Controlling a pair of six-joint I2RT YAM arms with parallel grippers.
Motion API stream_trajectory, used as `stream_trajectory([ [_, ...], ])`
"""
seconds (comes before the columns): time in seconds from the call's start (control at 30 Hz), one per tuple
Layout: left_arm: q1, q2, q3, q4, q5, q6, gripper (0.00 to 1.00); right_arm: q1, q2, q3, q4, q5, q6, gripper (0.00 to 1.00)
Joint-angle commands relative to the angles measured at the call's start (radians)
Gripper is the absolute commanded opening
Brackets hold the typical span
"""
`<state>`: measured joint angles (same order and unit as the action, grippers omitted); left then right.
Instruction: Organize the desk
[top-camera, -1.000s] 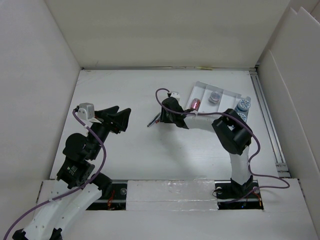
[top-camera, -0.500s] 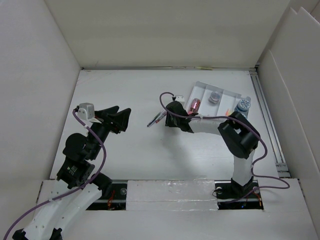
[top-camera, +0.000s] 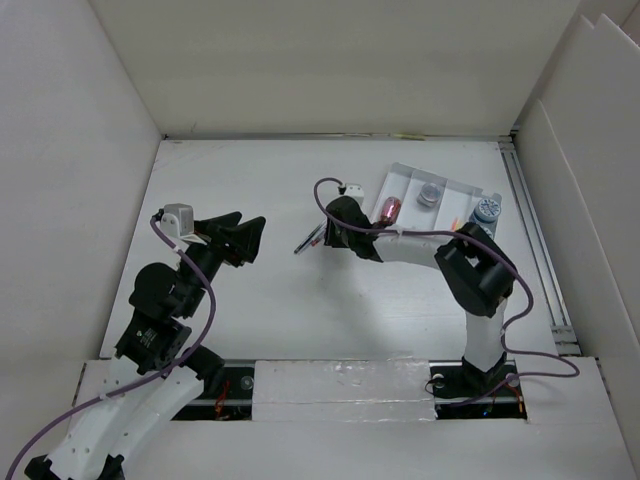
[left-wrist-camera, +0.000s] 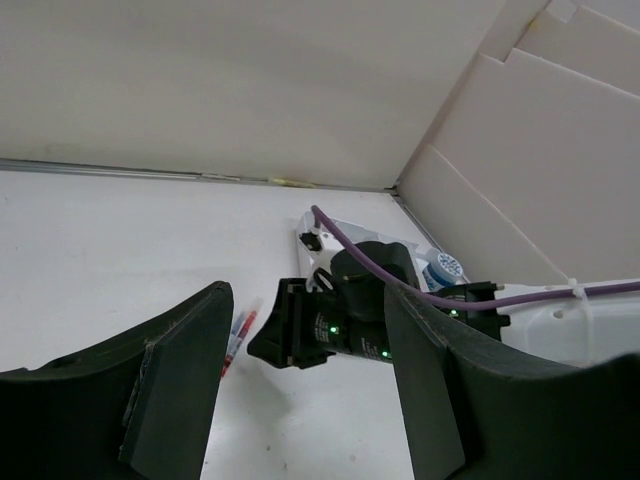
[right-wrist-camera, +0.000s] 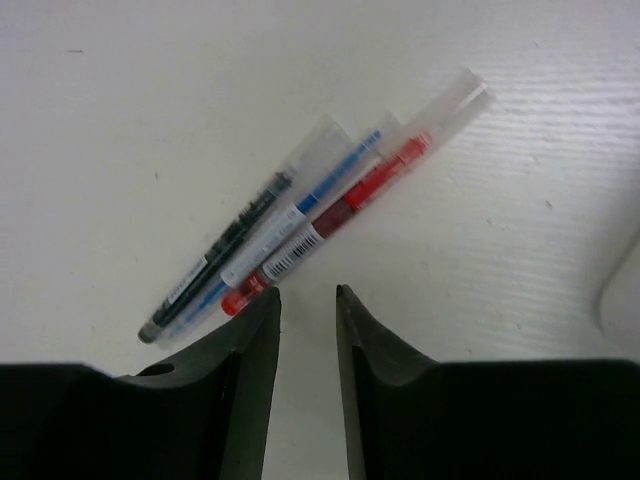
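The white surface (top-camera: 280, 320) lay flat inside white panel walls (top-camera: 330, 70), running from the near edge, where both arms were bolted, back to the far edge. Toward the left edge, about halfway back, the left hand (top-camera: 248, 230) hung above the surface with its fingers spread wide and nothing between them. A little farther back, around the middle, the right hand (right-wrist-camera: 305, 293) pointed toward the left edge. Its fingers were close together with only a narrow slit between them, and it gripped nothing. Just past its tips three capped pens lay side by side on the surface, touching one another: a black pen (right-wrist-camera: 225, 250), a blue pen (right-wrist-camera: 300, 215) and a red pen (right-wrist-camera: 350, 195). The red pen's end sat just beside one fingertip; whether they touched could not be told. Toward the far right corner sat a white compartmented tray (top-camera: 400, 175). It held a pink object (top-camera: 389, 208) and a grey round one (top-camera: 430, 193), with a blue round object (top-camera: 486, 210) at its right end.
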<state>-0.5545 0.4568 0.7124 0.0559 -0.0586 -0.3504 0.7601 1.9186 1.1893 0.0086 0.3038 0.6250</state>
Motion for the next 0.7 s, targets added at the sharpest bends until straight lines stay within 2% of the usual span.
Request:
stream_trajectory([
  [0.0, -0.002, -0.003, -0.002, 0.045, 0.017, -0.004, 0.58, -0.011, 0.062, 0.107, 0.018, 0.011, -0.002, 0.33],
  [0.1, -0.002, -0.01, -0.004, 0.044, 0.005, -0.002, 0.58, -0.012, 0.097, 0.136, 0.001, 0.015, -0.001, 0.22],
  [0.17, -0.002, -0.006, -0.001, 0.042, 0.006, -0.002, 0.58, -0.012, 0.103, 0.148, 0.001, 0.015, -0.004, 0.2],
  [0.27, -0.002, -0.012, -0.004, 0.047, 0.011, -0.002, 0.58, -0.021, 0.118, 0.161, -0.005, 0.018, -0.004, 0.21],
  [0.37, -0.002, -0.006, -0.002, 0.045, 0.003, -0.001, 0.58, -0.021, 0.129, 0.159, -0.042, 0.023, 0.001, 0.28],
  [0.57, -0.002, -0.003, -0.004, 0.047, 0.005, -0.001, 0.58, -0.021, 0.12, 0.13, -0.058, 0.035, 0.001, 0.29],
  [0.67, -0.002, 0.0, -0.002, 0.047, 0.014, -0.004, 0.58, -0.021, 0.1, 0.095, -0.061, 0.064, -0.001, 0.32],
])
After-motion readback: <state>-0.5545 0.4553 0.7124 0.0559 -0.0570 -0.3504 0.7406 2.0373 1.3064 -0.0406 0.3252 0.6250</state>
